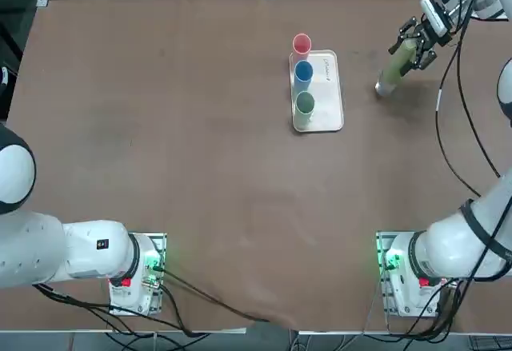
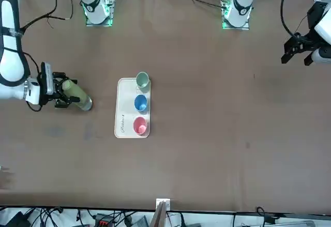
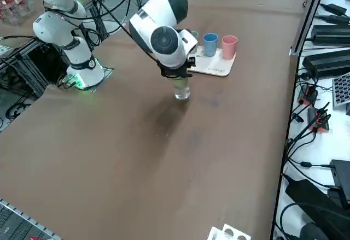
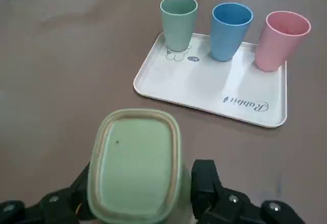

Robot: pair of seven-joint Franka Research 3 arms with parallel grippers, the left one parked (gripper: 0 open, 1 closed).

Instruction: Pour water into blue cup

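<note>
Green cap: rounded-corner block with a smooth, matte top and a raised, brownish rim, closest to me (image 4: 135, 165).
Bottle: pale green and slim, with a silvery base (image 1: 386, 88); it leans, base angled away from my palm. I cannot tell whether the base touches the table.
Right gripper: mine (image 4: 142, 185), black and angular, with exposed screws; my two fingers are closed around the bottle, one on each side.
Blue cup: smooth, upright, round-mouthed and tapering to its foot, on the tray (image 4: 229, 35), middle of the row; its mouth is open.
Neighbours: dull green cup (image 4: 178, 27) on the side toward my arm's base, pink cup (image 4: 278, 45) on the other, both upright.
Tray: white, flat, round-cornered, low-lipped, with printed lettering (image 4: 204, 89); the cups line its long edge farther from me.
Room: a stretch of smooth brown tabletop (image 1: 200, 167) separates bottle from tray.
Cables: black, looping beside my arm (image 1: 459, 87).
</note>
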